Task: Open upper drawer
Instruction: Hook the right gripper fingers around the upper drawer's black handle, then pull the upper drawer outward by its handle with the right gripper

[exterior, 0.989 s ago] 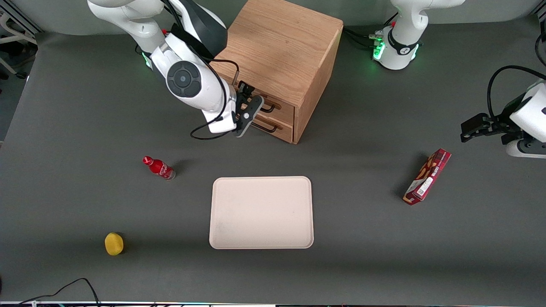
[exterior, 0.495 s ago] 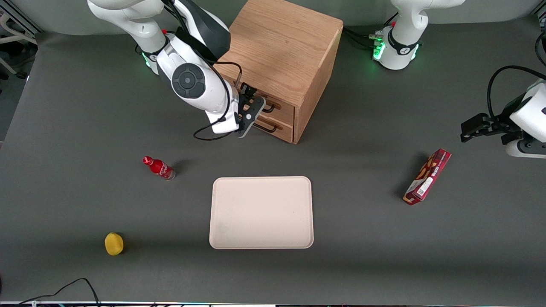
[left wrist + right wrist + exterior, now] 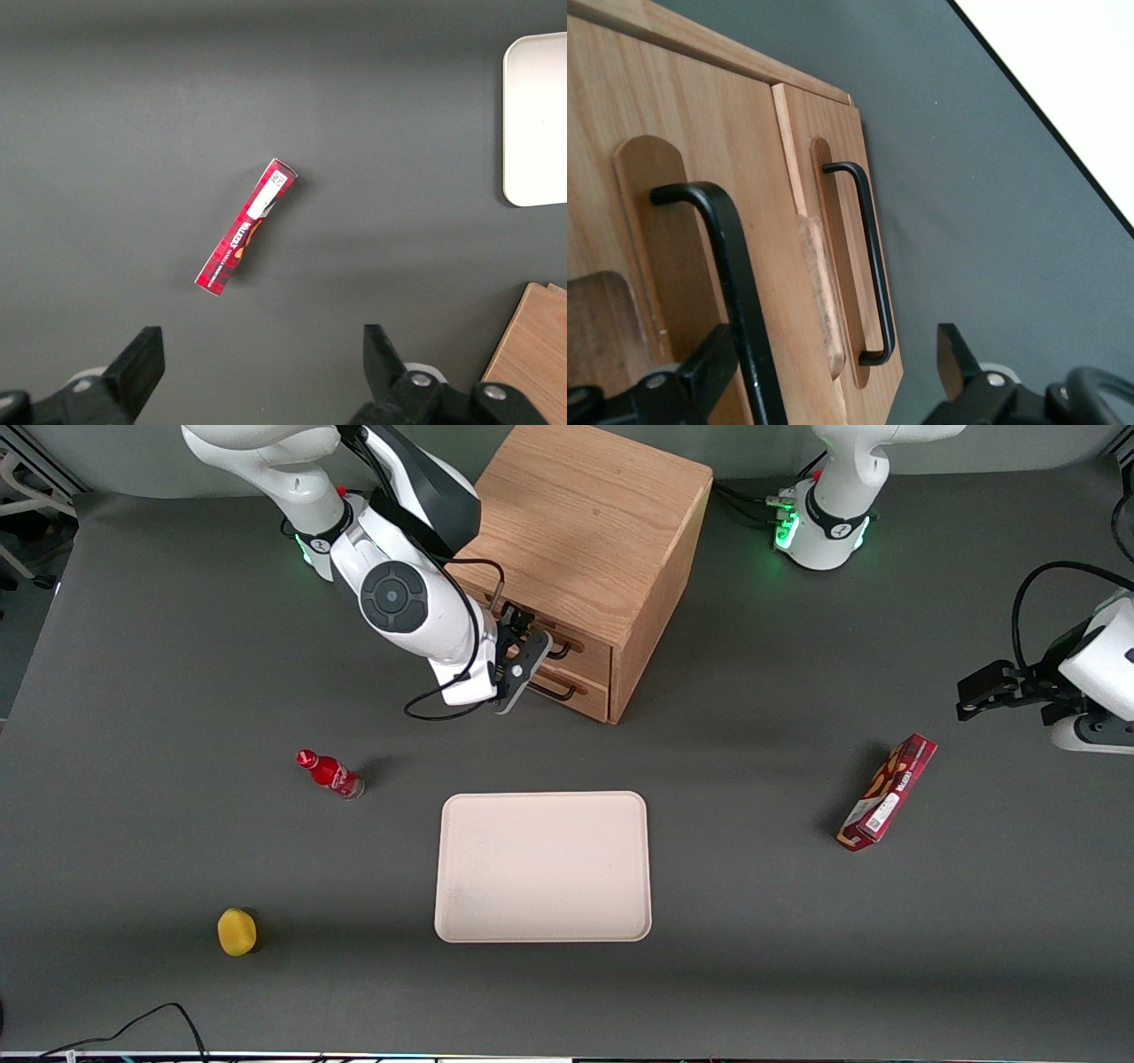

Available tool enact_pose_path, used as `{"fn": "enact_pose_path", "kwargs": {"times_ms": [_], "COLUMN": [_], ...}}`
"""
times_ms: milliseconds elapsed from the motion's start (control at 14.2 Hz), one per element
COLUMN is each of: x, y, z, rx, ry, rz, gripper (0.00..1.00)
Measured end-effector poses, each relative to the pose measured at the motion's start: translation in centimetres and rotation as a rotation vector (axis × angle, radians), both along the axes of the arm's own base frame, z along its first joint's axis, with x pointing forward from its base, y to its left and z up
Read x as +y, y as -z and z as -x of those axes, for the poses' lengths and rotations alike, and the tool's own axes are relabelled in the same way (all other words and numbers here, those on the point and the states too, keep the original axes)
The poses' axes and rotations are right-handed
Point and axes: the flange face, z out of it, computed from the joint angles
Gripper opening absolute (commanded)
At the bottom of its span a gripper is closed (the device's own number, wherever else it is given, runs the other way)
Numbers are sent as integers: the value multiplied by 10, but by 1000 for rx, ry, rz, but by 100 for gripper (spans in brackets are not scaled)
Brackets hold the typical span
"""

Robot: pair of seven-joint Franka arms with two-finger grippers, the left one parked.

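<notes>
The light oak cabinet stands toward the working arm's end of the table. Its upper drawer is shut, and its thin black bar handle runs across the front. My gripper is right in front of that drawer and open. The upper handle passes between the two fingers, close to one fingertip. Below it, the bottom drawer is also shut, with its own black handle.
A cream tray lies nearer the front camera than the cabinet. A small red bottle and a yellow object lie on the working arm's side of the tray. A red box lies toward the parked arm's end.
The arm has moved a little closer to the cabinet front, bringing the gripper in around the upper handle. The drawers have not moved.
</notes>
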Motion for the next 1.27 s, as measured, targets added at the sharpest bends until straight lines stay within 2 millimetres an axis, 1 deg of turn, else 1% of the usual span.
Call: {"fn": "enact_pose_path", "kwargs": {"times_ms": [424, 989, 1272], "x": [5, 8, 7], "y": [13, 16, 19], "z": [6, 8, 2], "rx": [-23, -45, -51], "ry": [-23, -54, -85], "rz": [13, 32, 21], "gripper": [100, 100, 100]}}
